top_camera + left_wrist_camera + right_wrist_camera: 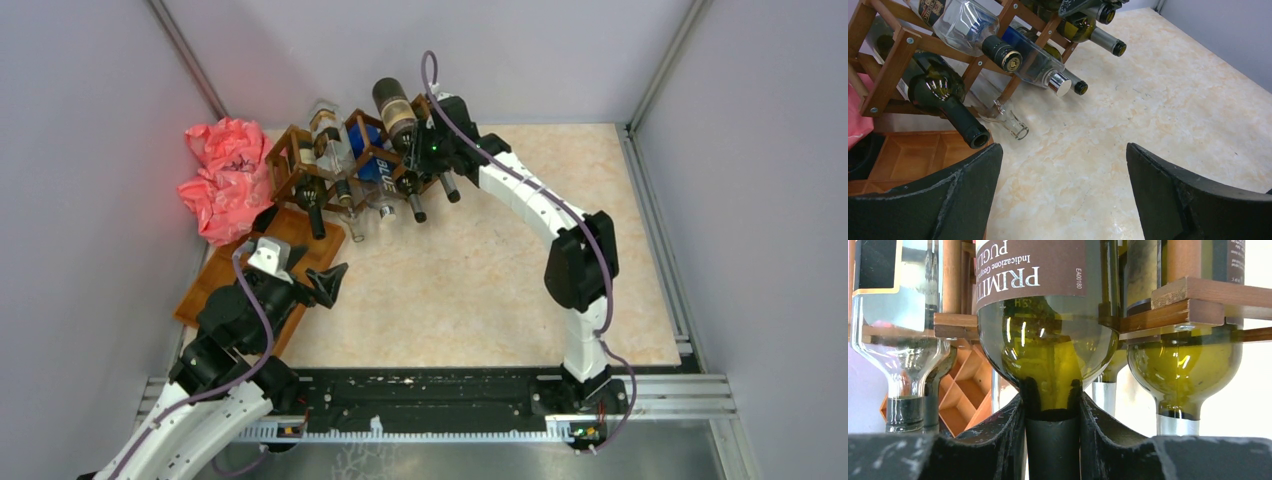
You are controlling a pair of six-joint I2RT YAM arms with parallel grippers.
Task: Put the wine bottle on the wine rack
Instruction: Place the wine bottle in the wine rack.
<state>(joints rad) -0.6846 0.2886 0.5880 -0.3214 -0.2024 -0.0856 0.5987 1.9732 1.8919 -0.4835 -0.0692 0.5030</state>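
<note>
From above, you see the wine rack (300,170) at the far left of the counter (500,280), with several bottles lying in its cells. The wine bottle (396,118) lies in an upper cell toward the rack's right end, base to the back wall, with the right gripper (415,165) at its neck. The left gripper (300,270) hangs over the compartment tray (200,295), apart from the rack.

On the left wrist view, that gripper (1063,150) stands fully spread and holds nothing; bare counter shows between its fingers.

On the right wrist view, the right gripper (1052,407) is clamped on the dark neck of the wine bottle (1048,350), whose shoulder sits just forward of the rack's front slats. Judgement: placement looks essentially made; you have yet to release and draw back.
</note>
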